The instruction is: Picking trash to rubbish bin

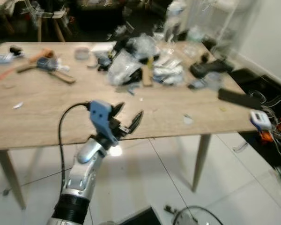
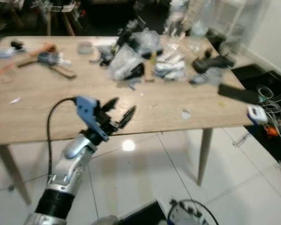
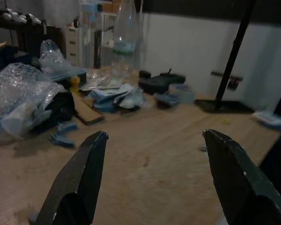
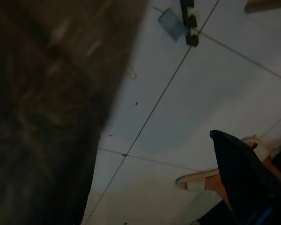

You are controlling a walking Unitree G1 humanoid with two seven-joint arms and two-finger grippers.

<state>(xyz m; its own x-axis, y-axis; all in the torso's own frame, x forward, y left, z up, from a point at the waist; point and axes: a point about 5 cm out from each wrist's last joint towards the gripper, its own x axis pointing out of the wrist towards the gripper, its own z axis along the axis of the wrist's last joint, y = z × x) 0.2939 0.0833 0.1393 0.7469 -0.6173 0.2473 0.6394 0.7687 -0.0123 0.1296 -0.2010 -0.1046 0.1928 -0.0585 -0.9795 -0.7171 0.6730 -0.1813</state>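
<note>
Head views, progress: nothing is judged to be binned yet; no rubbish bin is made out, and the whole task is judged to be left.
Head views, left gripper: the left gripper [image 1: 127,118] is held at the near edge of the light wooden table [image 1: 47,112], its two black fingers spread wide apart with nothing between them.
Head views, trash: the heap of clear crumpled plastic wrapping [image 1: 124,65] lies at the far middle of the table, well apart from the gripper; one heap is counted, its pieces too blurred to number.
Head views, other items: one black handheld device [image 1: 208,68] is seen far right, one flat black bar [image 1: 239,97] at the right edge, one small white scrap [image 1: 188,120] near right, and a cluster of orange and blue tools [image 1: 44,63] far left.
Left wrist view: two black fingers [image 3: 79,183] are seen held wide over bare wood; one bubble-wrap bundle [image 3: 23,96] and two clear plastic bottles [image 3: 124,40] are counted ahead.
Right wrist view: the right gripper hangs over the white tiled floor [image 4: 178,108]; one dark finger [image 4: 243,173] is seen, so its opening cannot be told.
</note>
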